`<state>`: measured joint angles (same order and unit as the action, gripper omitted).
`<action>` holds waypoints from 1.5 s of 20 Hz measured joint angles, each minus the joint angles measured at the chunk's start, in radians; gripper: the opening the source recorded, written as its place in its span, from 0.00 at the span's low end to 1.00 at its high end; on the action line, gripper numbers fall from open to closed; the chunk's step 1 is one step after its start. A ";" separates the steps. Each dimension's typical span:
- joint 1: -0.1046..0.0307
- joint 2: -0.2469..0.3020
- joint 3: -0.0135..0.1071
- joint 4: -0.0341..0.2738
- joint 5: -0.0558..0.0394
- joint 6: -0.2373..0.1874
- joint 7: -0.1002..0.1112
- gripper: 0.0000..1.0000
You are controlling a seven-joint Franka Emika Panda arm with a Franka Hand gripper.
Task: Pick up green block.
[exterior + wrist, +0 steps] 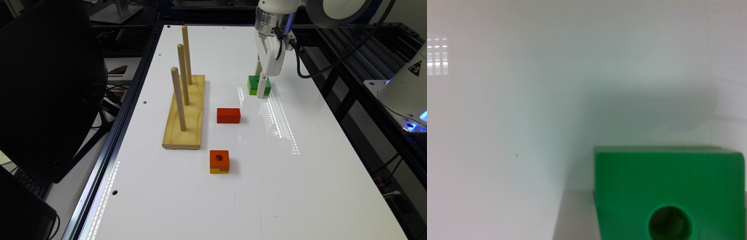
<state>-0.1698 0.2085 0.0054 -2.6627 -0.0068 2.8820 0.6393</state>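
**Gripper lowered at the green block**

My gripper (261,87) stands upright at the green block (256,85), down at block level on the far part of the white table (300,186). A white finger crosses the block's near face in the exterior view. Whether my fingers are apart or closed on the block, I cannot tell; the wrist view gives no sight of them.

The green block (669,192) is small and square. Its top is dark green with a round hole (669,223) in the centre. Below the top runs a lighter yellow-green layer, visible in the exterior view. The block rests flat on the table, casting a soft shadow on the white surface.

Nearer the camera and toward the exterior view's left lies a red block (228,115), well apart from the green one. Nearer still sits an orange-and-yellow block (219,161) with a hole in its top. Further to the exterior view's left stands a wooden base (185,116) carrying three upright pegs (178,99).
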 joint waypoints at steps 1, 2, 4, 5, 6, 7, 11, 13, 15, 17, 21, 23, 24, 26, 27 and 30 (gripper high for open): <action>0.000 0.000 0.000 0.000 0.0000 0.000 0.000 0.00; 0.000 0.000 0.000 0.000 0.0000 0.000 0.000 0.00; 0.000 0.000 0.000 0.000 0.0000 0.000 0.000 0.00; 0.000 -0.001 0.000 0.000 0.0000 0.000 0.000 0.00; 0.000 -0.001 0.000 0.000 0.0000 0.000 0.000 0.00; 0.000 -0.001 0.000 0.000 0.0000 0.000 0.000 0.00; 0.000 -0.004 0.000 -0.001 0.0000 -0.001 0.000 0.00; 0.000 -0.007 0.000 -0.001 0.0000 -0.001 0.000 0.00; 0.000 -0.012 0.000 -0.002 0.0000 -0.002 0.000 0.00; 0.000 -0.017 0.000 -0.004 0.0000 -0.003 0.000 0.00; 0.000 -0.023 0.000 -0.004 0.0000 -0.004 0.000 0.00; 0.000 -0.044 0.000 -0.004 0.0000 -0.020 0.000 0.00; 0.000 -0.062 0.000 -0.004 0.0000 -0.038 0.000 0.00; 0.000 -0.113 0.001 -0.004 0.0000 -0.090 0.000 0.00; 0.000 -0.145 0.001 -0.005 0.0000 -0.125 0.000 0.00; 0.000 -0.214 0.001 -0.012 0.0000 -0.195 0.000 0.00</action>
<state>-0.1697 -0.0060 0.0062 -2.6746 -0.0068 2.6872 0.6393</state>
